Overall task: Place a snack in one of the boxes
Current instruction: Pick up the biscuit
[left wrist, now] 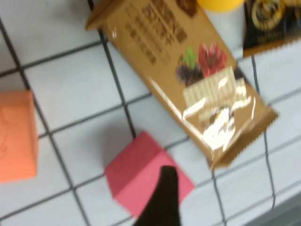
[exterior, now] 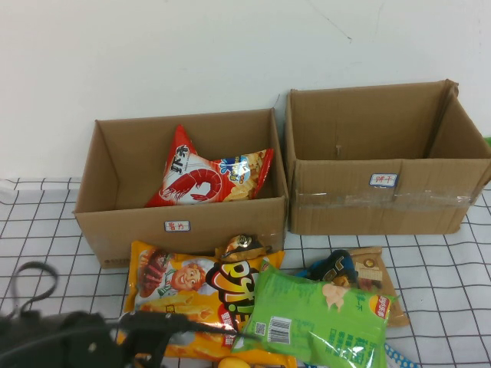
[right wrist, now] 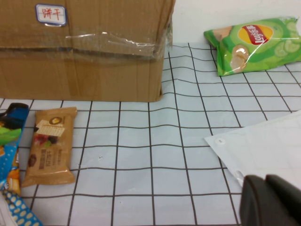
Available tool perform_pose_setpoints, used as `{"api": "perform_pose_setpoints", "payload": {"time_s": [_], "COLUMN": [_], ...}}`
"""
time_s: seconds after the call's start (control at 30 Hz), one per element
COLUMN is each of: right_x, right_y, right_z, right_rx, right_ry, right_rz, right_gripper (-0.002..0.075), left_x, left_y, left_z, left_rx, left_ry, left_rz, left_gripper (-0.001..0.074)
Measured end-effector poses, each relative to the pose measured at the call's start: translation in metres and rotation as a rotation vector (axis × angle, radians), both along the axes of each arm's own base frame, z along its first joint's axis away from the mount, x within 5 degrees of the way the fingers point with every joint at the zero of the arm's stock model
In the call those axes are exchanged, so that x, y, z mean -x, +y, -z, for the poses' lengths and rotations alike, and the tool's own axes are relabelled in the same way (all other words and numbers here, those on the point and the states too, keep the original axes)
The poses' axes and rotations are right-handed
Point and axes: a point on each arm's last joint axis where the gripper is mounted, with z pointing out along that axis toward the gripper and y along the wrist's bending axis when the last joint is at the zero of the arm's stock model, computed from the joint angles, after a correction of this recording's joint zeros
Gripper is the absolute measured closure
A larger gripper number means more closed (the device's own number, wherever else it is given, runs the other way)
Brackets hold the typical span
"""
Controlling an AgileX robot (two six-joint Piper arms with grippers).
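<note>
Looking down from the high view, the left box (exterior: 184,195) already holds a red shrimp-chip bag (exterior: 203,178) while the right box (exterior: 383,165) looks empty; a pile of snacks lies in front of them, with an orange chip bag (exterior: 180,295) and a green chip bag (exterior: 322,318) uppermost. The left gripper (exterior: 165,330) sits low at the near edge beside the pile, carrying nothing. In the left wrist view a dark fingertip (left wrist: 162,197) hangs over a pink block (left wrist: 141,176), just beside a brown wafer bar (left wrist: 197,80); whether the jaws are spread I cannot tell. In the right wrist view the right gripper (right wrist: 270,200) shows only as a dark corner, its state unclear, away from that wafer bar. To pick well, I would centre the left jaws across one snack's narrow width, clear of the block.
</note>
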Motion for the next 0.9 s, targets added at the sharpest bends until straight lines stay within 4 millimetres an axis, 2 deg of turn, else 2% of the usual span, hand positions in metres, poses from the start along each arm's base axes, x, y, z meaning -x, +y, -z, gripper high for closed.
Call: {"api": "perform_pose_setpoints", "payload": {"time_s": [0.1, 0.2, 0.37, 0.7, 0.9], "right_x": [0.000, 0.000, 0.000, 0.000, 0.000], "right_y": [0.000, 0.000, 0.000, 0.000, 0.000], "right_z": [0.000, 0.000, 0.000, 0.000, 0.000], "right_rx": [0.000, 0.000, 0.000, 0.000, 0.000], "right_ry": [0.000, 0.000, 0.000, 0.000, 0.000], "right_rz": [0.000, 0.000, 0.000, 0.000, 0.000], "right_gripper": [0.0727, 0.0727, 0.0727, 0.0727, 0.0727], "left_x": [-0.011, -0.023, -0.039, -0.052, -0.053], "left_y": [-0.007, -0.013, -0.022, -0.031, -0.032], "left_z": [0.008, 0.017, 0.034, 0.068, 0.071], "left_rx": [-0.008, -0.018, -0.041, -0.098, -0.103], "left_ry": [0.014, 0.021, 0.053, 0.143, 0.159], "left_rz": [-0.049, -0.111, -0.159, -0.216, -0.227], "left_gripper": [0.0064, 0.0055, 0.0091, 0.0139, 0.0141]}}
